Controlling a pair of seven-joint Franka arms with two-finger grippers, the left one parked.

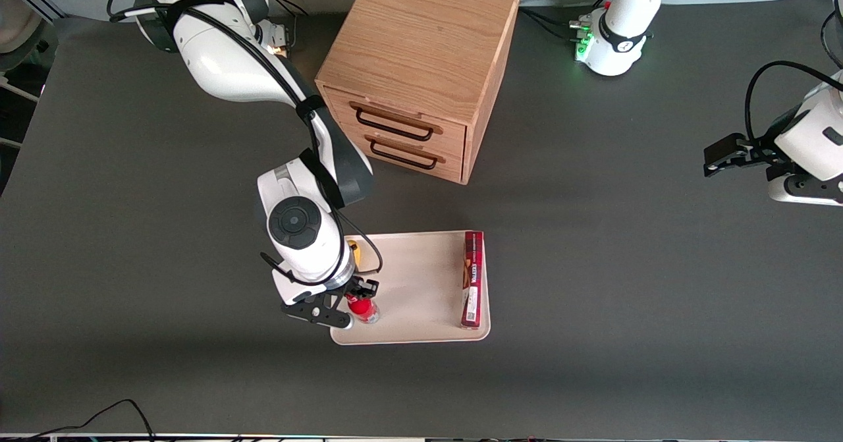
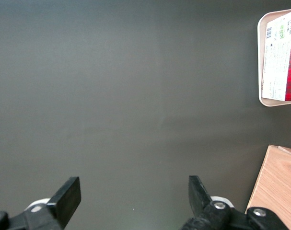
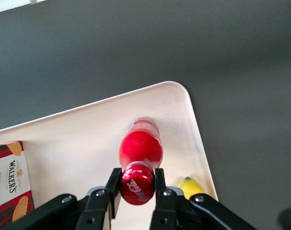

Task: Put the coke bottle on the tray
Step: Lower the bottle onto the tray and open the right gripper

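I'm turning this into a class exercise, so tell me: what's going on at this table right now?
The working arm's gripper has its jaws shut on the cap of a small red coke bottle, holding it upright over the cream tray, near the tray corner closest to the front camera. Whether its base touches the tray is unclear. A long red biscuit box and a lemon already lie on the tray. A wooden drawer cabinet stands farther from the camera.

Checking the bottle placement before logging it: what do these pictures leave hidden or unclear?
- Front view: the working arm covers most of the lemon on the tray.
- Right wrist view: whether the coke bottle base rests on the tray is unclear; the claw grips its cap.
- Left wrist view: the frame edge crops the red box.
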